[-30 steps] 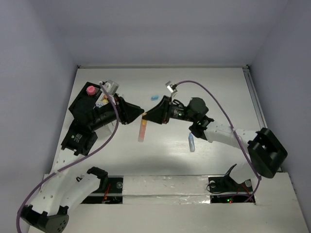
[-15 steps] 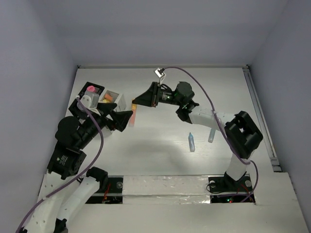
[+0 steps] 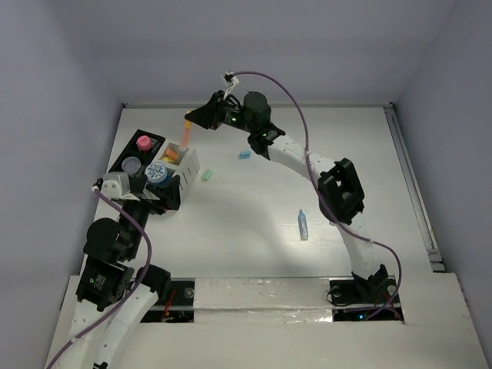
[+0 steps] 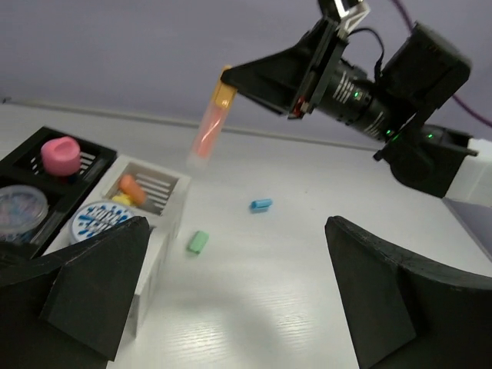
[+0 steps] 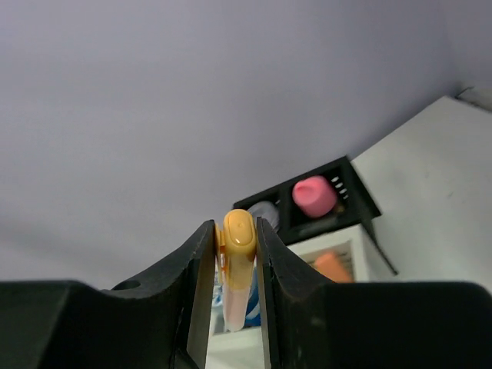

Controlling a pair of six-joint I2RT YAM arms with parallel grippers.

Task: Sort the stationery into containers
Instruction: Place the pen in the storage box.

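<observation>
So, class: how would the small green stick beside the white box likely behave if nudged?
The green stick looks short and rounded, so it would probably roll or skid on the smooth table. Being so small, it is likely light and stiff.

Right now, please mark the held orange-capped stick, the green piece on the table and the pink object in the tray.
orange-capped stick (image 4: 207, 134): left wrist view, pale body.
green piece (image 4: 198, 243): left wrist view, centre.
pink object (image 4: 61, 154): left wrist view, top.
</observation>
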